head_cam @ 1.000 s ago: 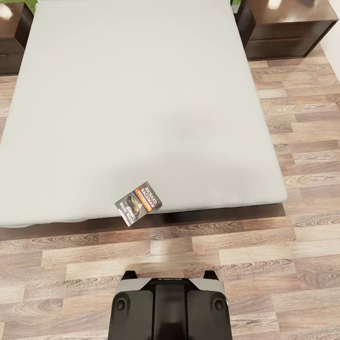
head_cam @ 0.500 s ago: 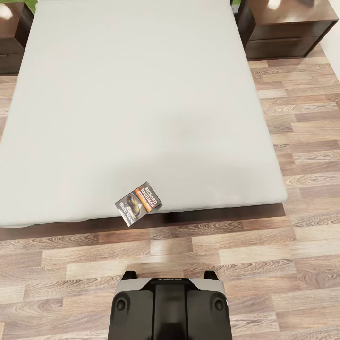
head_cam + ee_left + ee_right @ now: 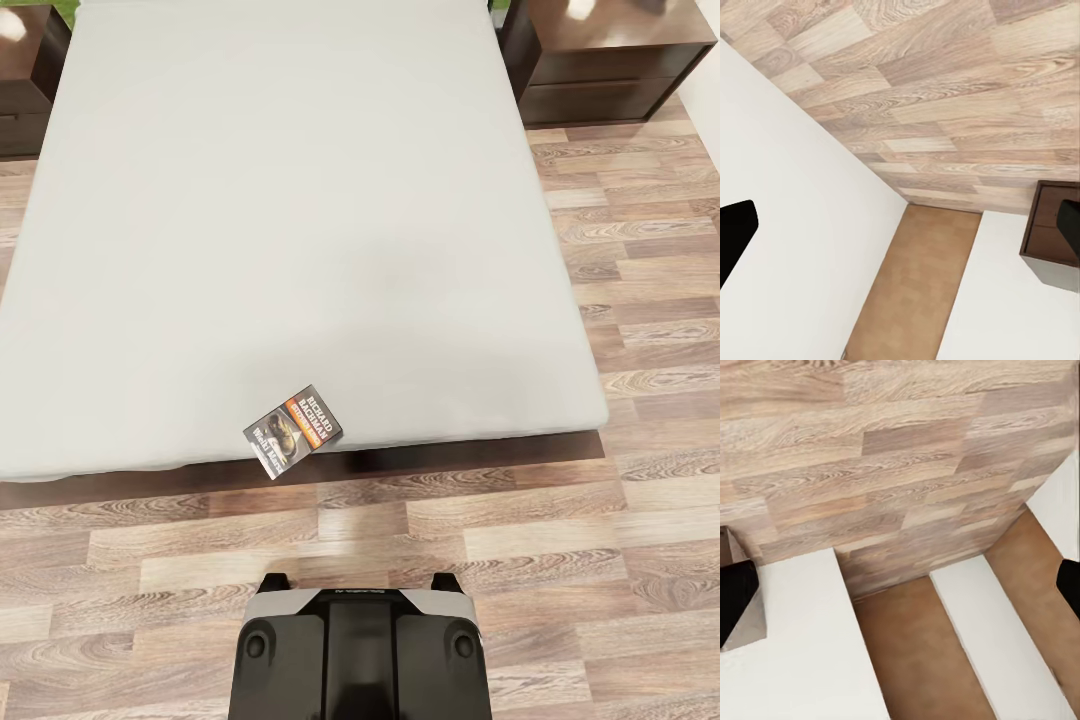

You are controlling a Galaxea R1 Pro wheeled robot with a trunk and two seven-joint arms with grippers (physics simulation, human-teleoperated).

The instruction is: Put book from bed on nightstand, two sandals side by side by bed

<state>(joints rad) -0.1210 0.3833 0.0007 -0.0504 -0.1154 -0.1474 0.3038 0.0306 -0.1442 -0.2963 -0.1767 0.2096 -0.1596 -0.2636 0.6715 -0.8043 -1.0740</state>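
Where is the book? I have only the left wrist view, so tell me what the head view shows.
Observer: The book lies flat at the near edge of the bed, just ahead of the robot's base, with one corner past the mattress edge.
Operator: Give me the nightstands.
Observer: One nightstand stands by the bed's far right corner, and a second nightstand by its far left corner.
Operator: Report the right tool.
Observer: In the right wrist view, the right tool is open, with nothing between its fingers and wood floor beyond.
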